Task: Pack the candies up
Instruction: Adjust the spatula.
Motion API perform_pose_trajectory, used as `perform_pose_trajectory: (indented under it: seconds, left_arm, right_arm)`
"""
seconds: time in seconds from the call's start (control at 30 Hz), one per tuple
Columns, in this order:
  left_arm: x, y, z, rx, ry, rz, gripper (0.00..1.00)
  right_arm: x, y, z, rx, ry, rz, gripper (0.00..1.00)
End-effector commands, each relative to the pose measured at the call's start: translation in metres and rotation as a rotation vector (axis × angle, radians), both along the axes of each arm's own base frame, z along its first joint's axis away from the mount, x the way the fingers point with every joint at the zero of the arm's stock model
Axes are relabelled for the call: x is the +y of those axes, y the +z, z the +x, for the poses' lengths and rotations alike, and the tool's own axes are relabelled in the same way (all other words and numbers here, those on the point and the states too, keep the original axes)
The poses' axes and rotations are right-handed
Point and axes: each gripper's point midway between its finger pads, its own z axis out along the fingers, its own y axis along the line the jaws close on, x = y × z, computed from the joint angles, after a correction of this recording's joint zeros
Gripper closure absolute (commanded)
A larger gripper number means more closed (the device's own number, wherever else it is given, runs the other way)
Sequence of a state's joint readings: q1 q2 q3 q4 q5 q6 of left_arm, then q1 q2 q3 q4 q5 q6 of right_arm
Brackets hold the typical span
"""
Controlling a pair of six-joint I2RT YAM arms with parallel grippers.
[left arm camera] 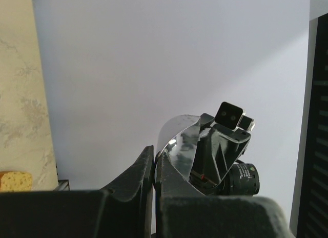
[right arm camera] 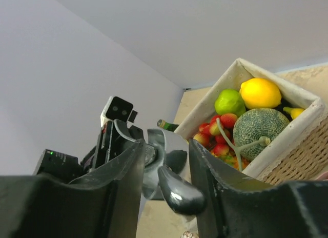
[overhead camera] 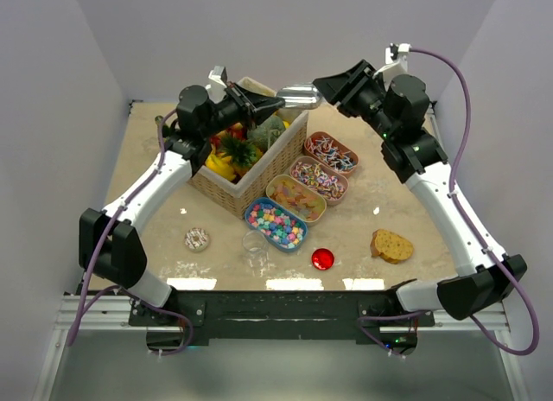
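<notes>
left hand (overhead camera: 276,101) pinching scoop (overhead camera: 300,96) | right hand (overhead camera: 321,82) half-open round it | candies (overhead camera: 296,198) well apart from both

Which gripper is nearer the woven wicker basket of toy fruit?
Left. The left gripper, shut on the shiny metal scoop, hangs over the wicker basket's far end; the right gripper sits just past its far right corner.

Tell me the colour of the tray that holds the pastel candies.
Blue; the tray and its pastel candies show best in the top external view.
</notes>
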State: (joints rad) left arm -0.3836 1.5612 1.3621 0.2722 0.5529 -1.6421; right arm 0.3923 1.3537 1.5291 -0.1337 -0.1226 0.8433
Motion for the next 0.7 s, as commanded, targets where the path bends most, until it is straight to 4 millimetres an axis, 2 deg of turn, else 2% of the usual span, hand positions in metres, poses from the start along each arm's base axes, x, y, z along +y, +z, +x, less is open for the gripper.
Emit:
perform_pose_trajectory:
  seconds: [0.0,0.13,0.2,0.33,0.4,0.53,0.67]
  left_arm:
    - [-0.002,0.022,-0.021,-0.053,-0.055,-0.055,1.00]
    - [-0.001,0.022,-0.023,-0.043,-0.045,-0.066,1.00]
    - [0.001,0.020,-0.024,-0.036,-0.036,-0.069,1.00]
    - [0.002,0.017,-0.024,-0.029,-0.027,-0.071,1.00]
    - [0.002,0.014,-0.023,-0.019,-0.027,-0.069,1.00]
    - [0.003,0.014,-0.022,-0.014,-0.017,-0.083,1.00]
    - [0.005,0.013,-0.020,-0.004,0.005,-0.089,1.00]
  right_arm:
    - [-0.001,0.009,0.002,-0.028,-0.020,0.044,0.51]
    - [0.000,0.010,0.005,-0.031,-0.025,0.061,0.56]
    - [-0.001,0.008,0.005,-0.029,-0.028,0.064,0.64]
    - [0.001,0.005,0.003,-0.021,-0.016,0.062,0.71]
    - [0.001,0.002,0.002,-0.016,-0.014,0.059,0.70]
    - [-0.002,-0.005,-0.002,0.004,-0.018,0.048,0.52]
    - [-0.005,-0.007,-0.008,0.007,-0.024,0.047,0.49]
